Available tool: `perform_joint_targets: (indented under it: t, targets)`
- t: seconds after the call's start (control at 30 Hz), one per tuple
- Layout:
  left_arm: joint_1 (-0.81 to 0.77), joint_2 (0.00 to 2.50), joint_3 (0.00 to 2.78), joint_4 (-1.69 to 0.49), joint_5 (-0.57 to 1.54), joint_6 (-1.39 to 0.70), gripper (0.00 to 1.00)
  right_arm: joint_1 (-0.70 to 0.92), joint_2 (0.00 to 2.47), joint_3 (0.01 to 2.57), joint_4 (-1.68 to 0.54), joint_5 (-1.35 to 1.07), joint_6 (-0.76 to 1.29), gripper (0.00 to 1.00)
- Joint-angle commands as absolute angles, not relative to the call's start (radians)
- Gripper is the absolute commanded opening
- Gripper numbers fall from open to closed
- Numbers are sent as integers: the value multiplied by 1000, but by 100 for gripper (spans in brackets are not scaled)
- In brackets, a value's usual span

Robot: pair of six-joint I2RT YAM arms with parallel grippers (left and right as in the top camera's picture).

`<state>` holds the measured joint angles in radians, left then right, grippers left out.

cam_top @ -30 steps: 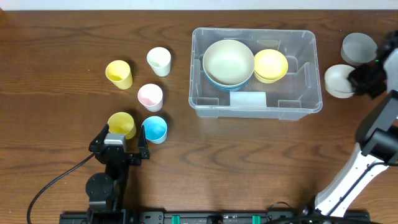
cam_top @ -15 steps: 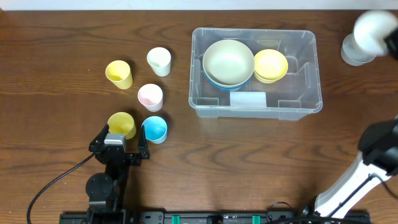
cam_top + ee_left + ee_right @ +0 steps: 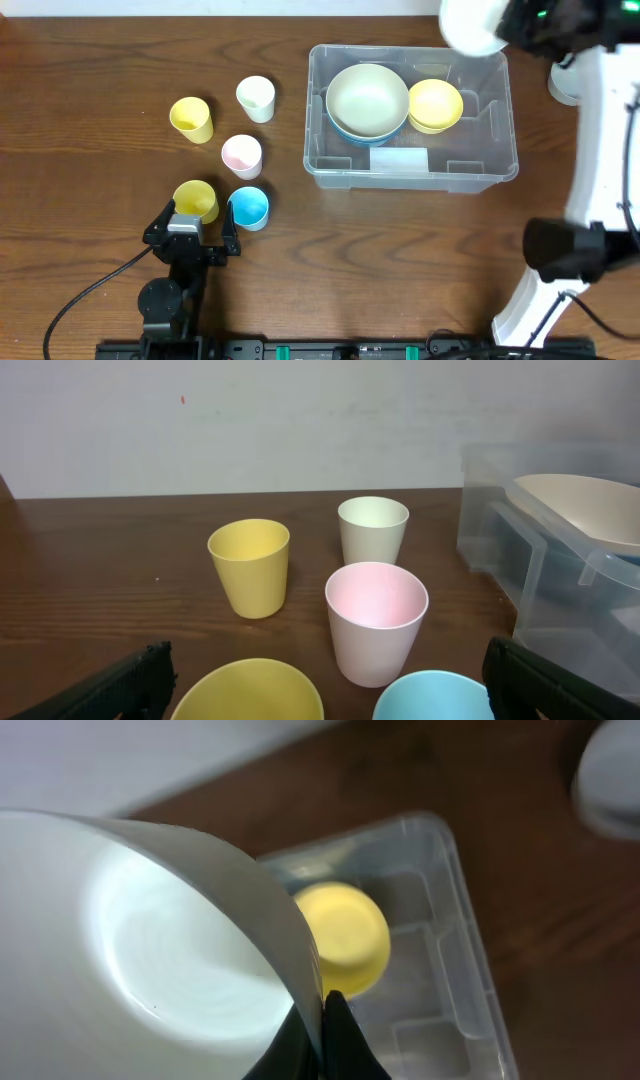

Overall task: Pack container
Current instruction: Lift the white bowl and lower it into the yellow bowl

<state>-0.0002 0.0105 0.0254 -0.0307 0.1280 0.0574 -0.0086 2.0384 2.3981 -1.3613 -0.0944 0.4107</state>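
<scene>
- The white bowl (image 3: 470, 22) has left its spot on the table beside the grey bowl (image 3: 558, 88) at the right. It now hangs over the far right corner of the container (image 3: 500, 168), carried by the right arm, which has swung in from the right edge.
- The container sits right of centre on the table (image 3: 400, 260). It is a clear plastic rectangular bin with rounded corners, moulded inner ridges and a white label (image 3: 400, 158) on its near side.
- Inside, on the left, a large smooth cream bowl (image 3: 367, 95) is nested in a blue bowl (image 3: 345, 130), of which only the rim shows. To its right lies a smaller yellow bowl (image 3: 435, 103).
- The right gripper (image 3: 325, 1035) is closed, pinching the thin rim of the white bowl. The bowl is tilted, showing a glossy inside.
- The grey bowl is partly hidden behind the arm.
- Left of the container, five plain smooth cups stand upright and apart on the dark wood-grain table: a cream cup (image 3: 256, 98), a yellow cup (image 3: 190, 118), a pink cup (image 3: 241, 154), a blue cup (image 3: 248, 207) and a second yellow cup (image 3: 196, 200).
- The left gripper (image 3: 195, 228) hovers just on the near side of the two nearest cups, its jaws spread wide and holding nothing.
</scene>
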Motion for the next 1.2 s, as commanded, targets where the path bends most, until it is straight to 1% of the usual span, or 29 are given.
perform_joint_targets:
  t: [0.0,0.13,0.53,0.73,1.17]
  targets:
    - [6,5,4,-59,139,71,98,8,2085,2342,-1354,-59,434,1]
    - [6,5,4,-59,139,71,98,8,2115,2289,-1331,-95,433,1]
    - [6,5,4,-59,139,71,98,7,2134,2131,-1258,-94,456,1]
    - [6,5,4,-59,139,71,98,7,2134,2019,-1177,-94,468,1]
    - [6,5,4,-59,139,71,98,7,2134,1895,-1065,-94,486,1]
